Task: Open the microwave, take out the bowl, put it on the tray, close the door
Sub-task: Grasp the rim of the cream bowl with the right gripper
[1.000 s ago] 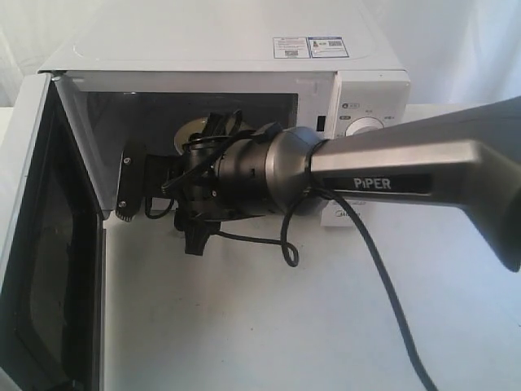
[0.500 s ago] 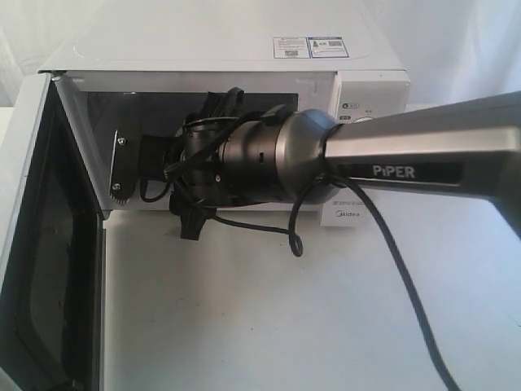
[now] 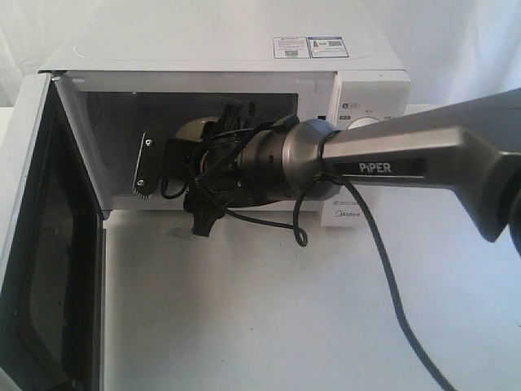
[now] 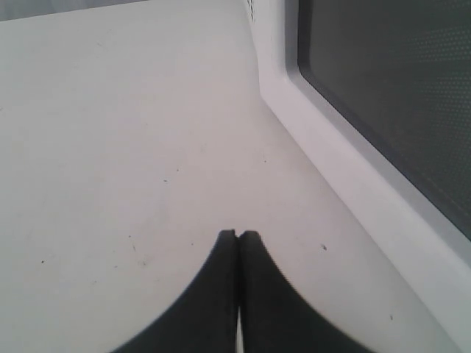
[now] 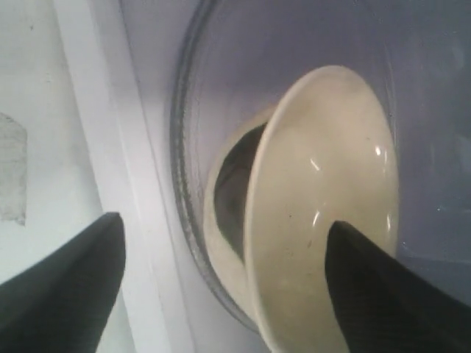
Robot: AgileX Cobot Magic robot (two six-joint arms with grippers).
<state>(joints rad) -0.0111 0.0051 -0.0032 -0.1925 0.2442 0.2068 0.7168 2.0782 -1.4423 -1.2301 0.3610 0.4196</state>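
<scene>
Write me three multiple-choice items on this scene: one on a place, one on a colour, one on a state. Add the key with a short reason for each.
1. Where is the bowl relative to the microwave?
A. On the table in front of it
B. Inside it, on the glass turntable
C. On top of it

2. What colour is the bowl?
A. Cream-yellow
B. Blue
C. Red

3. What state is the door in?
A. Shut
B. Swung wide open
C. Removed and lying flat on the table

Key:
1 B: the right wrist view shows the bowl sitting on the turntable within the cavity.
2 A: its glossy inside shows pale cream-yellow in the right wrist view.
3 B: in the exterior view the door stands out to the left, leaving the cavity exposed.
</scene>
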